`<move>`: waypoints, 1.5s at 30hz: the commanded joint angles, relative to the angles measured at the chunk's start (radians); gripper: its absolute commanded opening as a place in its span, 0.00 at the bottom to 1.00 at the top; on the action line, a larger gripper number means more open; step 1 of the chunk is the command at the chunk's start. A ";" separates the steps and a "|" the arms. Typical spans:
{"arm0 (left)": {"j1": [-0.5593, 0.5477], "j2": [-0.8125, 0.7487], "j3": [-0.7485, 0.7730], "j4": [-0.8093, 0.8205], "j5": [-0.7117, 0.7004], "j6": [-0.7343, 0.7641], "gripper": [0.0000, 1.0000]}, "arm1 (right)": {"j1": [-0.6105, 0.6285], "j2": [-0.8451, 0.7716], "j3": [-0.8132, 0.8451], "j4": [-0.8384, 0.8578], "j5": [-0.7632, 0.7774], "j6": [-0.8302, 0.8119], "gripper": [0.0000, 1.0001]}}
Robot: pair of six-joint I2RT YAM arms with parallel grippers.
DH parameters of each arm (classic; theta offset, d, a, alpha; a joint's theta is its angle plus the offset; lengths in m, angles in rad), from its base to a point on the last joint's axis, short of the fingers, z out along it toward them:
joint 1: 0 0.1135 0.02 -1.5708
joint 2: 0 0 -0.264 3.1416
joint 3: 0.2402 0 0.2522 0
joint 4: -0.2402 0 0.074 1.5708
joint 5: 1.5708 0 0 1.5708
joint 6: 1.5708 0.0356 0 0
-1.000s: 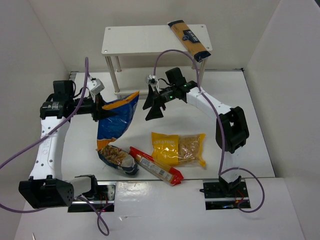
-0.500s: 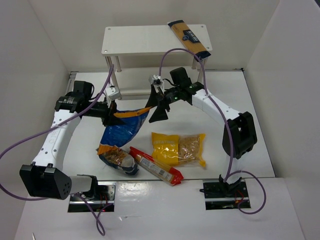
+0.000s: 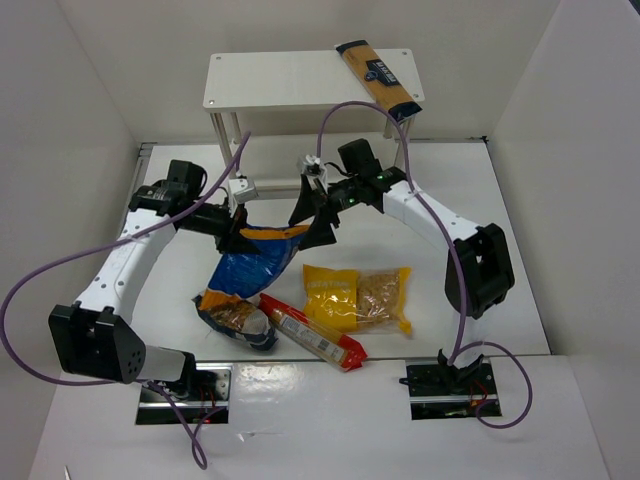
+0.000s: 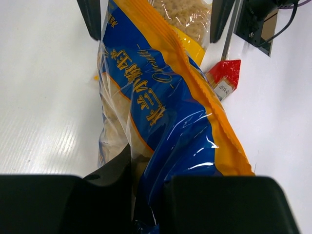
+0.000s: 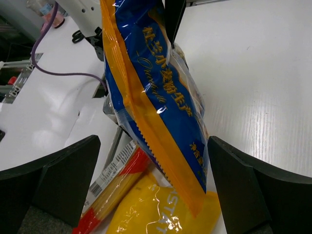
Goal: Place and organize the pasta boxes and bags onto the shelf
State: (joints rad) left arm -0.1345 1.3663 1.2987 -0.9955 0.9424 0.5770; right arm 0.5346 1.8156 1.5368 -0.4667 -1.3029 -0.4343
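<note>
My left gripper [image 3: 238, 238] is shut on the top edge of the blue-and-orange bag [image 3: 250, 265], which hangs above the table; it also shows in the left wrist view [image 4: 161, 107] and the right wrist view [image 5: 156, 97]. My right gripper [image 3: 312, 222] is open, its jaws spread on either side of the bag's other end, not touching it. On the table lie the yellow bag [image 3: 358, 297], the long red packet [image 3: 312, 332] and the dark-blue clear bag [image 3: 236, 318]. The long tan-and-navy packet [image 3: 378, 80] lies on the top of the white shelf [image 3: 270, 80].
White walls close in the table on the left, back and right. The shelf stands at the back middle. Purple cables loop from both arms. The arm bases sit at the near edge.
My left arm has carried the blue-and-orange bag to the right toward the right gripper. The right gripper has stayed open near the bag's end.
</note>
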 commanded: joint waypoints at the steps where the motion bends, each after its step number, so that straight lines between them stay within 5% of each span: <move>1: -0.005 -0.018 0.073 0.009 0.107 0.021 0.00 | 0.039 -0.021 0.037 -0.032 -0.021 -0.055 0.99; 33: -0.005 0.010 0.102 0.009 0.116 0.021 0.00 | 0.191 0.096 0.026 -0.047 0.106 -0.092 0.99; 36: -0.005 0.010 0.111 0.009 0.116 0.012 0.00 | 0.211 0.096 0.017 -0.047 0.143 -0.101 0.91; 39: -0.005 0.010 0.111 0.009 0.116 0.012 0.00 | 0.234 0.106 0.017 -0.038 0.165 -0.101 0.64; 40: -0.005 0.010 0.111 0.009 0.116 0.012 0.00 | 0.234 0.106 0.017 -0.038 0.186 -0.101 0.51; 41: -0.005 0.001 0.111 0.009 0.116 0.012 0.00 | 0.234 0.106 0.017 -0.029 0.186 -0.101 0.13; 42: -0.005 0.001 0.111 0.009 0.116 0.012 0.00 | 0.243 0.117 0.017 -0.029 0.204 -0.101 0.00; 45: -0.005 -0.012 0.100 0.035 0.093 -0.011 0.08 | 0.243 0.117 0.017 -0.043 0.218 -0.104 0.00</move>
State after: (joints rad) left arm -0.1364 1.3926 1.3315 -1.0821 0.8886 0.5762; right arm 0.7254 1.9003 1.5558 -0.4873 -1.1088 -0.5400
